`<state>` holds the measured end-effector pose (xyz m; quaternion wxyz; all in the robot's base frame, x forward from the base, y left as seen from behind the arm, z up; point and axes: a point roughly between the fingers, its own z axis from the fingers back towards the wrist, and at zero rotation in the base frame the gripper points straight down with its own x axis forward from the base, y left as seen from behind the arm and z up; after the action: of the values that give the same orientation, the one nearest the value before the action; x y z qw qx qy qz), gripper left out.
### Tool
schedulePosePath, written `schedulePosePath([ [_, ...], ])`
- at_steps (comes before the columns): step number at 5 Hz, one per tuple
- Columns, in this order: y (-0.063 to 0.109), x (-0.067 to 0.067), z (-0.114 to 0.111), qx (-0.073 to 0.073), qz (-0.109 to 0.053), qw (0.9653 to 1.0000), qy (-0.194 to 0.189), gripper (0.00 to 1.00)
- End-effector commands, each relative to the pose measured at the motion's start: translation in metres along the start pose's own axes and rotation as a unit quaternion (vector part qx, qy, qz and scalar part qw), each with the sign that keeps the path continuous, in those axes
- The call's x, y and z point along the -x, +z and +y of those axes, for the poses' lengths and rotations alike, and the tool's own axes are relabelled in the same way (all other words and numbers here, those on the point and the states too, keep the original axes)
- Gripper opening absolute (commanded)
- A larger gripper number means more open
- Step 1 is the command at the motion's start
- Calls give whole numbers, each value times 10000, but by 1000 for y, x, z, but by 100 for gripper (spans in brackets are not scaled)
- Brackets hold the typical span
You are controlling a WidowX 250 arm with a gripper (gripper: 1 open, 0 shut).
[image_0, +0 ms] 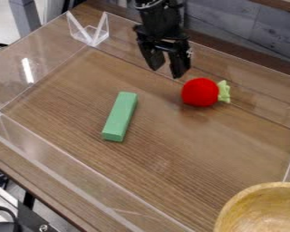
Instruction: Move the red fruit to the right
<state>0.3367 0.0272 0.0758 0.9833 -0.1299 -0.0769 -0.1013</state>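
Gripper [166, 63] open, holding nothing; red fruit [202, 91] sits below-right of it. Off-center descent could knock the fruit rolling away.

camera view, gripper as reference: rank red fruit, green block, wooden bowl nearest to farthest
From the gripper, jaws open:
1. red fruit, just down and to the right in the picture, not touched.
2. green block, lower left on the wood surface.
3. wooden bowl, bottom right corner, clearly farthest.
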Motion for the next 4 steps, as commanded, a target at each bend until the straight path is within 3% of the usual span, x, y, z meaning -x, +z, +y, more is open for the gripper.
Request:
schedulePosePath([
  [1, 10, 1, -3, -79, -175, 9997, -182, 100],
  [3, 6, -20, -26, -95, -147, 9995, -251, 100],
  [4, 2, -19, -30, -62, -90, 9989, -458, 100],
])
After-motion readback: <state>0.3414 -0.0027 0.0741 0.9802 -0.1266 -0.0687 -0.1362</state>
